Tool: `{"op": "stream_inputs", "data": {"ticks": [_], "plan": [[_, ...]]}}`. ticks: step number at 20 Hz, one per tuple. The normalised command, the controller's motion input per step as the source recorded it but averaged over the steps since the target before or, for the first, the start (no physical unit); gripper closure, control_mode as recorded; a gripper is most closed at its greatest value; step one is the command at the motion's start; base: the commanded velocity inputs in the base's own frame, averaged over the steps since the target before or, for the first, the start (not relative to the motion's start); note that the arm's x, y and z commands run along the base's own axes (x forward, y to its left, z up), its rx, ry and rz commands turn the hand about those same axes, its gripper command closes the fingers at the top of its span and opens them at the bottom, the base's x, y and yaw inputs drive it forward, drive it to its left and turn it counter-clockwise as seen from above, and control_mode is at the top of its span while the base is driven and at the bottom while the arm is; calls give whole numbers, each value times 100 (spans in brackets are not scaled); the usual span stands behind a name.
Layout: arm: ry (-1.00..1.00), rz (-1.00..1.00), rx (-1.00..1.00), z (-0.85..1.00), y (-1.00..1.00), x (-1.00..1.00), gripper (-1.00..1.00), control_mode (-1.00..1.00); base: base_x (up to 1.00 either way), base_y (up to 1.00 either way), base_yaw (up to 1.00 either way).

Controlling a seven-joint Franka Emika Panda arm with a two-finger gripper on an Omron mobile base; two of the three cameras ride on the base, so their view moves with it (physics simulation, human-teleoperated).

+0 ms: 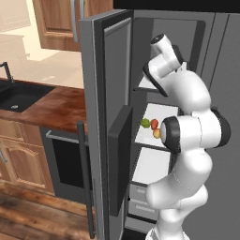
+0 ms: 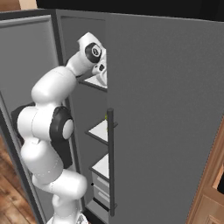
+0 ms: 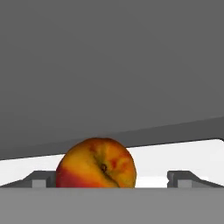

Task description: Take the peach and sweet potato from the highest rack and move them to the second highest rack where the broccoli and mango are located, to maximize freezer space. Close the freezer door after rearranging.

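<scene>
Reaching: arm extended into the open freezer, hand up at the highest rack (image 1: 146, 86); wrist seen from the right base view at the same shelf edge.
Jaws: spread wide, nothing held; the two dark fingertips (image 3: 40, 178) stand apart at the bottom of the hand view, one each side of the fruit.
Gripper (image 3: 111, 180): lined up roughly on the peach, though the fruit sits nearer the left-hand tip than the other.
Peach (image 3: 96, 162): on the white floor of the highest rack, directly ahead of the hand, stem dimple facing the camera. Whether the tips touch it, cannot tell.
Sweet potato: not made out from these views.
Second highest rack (image 1: 161, 112): below the hand; a green item (image 1: 146, 123), a red one (image 1: 154, 124) and an orange one (image 1: 156, 133) sit together near its front. Too small to say which is broccoli or mango.
Freezer door (image 1: 101, 117): swung open to the left of the arm; the other door (image 2: 162, 122) shut.
Step judged: pre-grasp on the peach; sweet potato likely moved already.
Risk, off-centre: closing now may have one tip meet the fruit first and push it sideways, rolling it along the shelf.
Risk, round skin: a shallow pinch could let it squirt out or drop on lift.
Risk, clearance: the shelf ceiling looks low; lifting high could knock the hand.
</scene>
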Motion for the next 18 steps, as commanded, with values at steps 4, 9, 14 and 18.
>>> {"op": "stream_inputs", "data": {"ticks": [4,9,14,18], "plan": [[-4,0,3,-16,-6,16,-100,-100,0,0,0],[-1,0,0,-31,-8,5,-100,-100,0,0,0],[-3,2,0,-39,-12,0,100,-100,0,0,0],[-6,1,0,-35,-5,0,100,-100,0,0,0]]}}
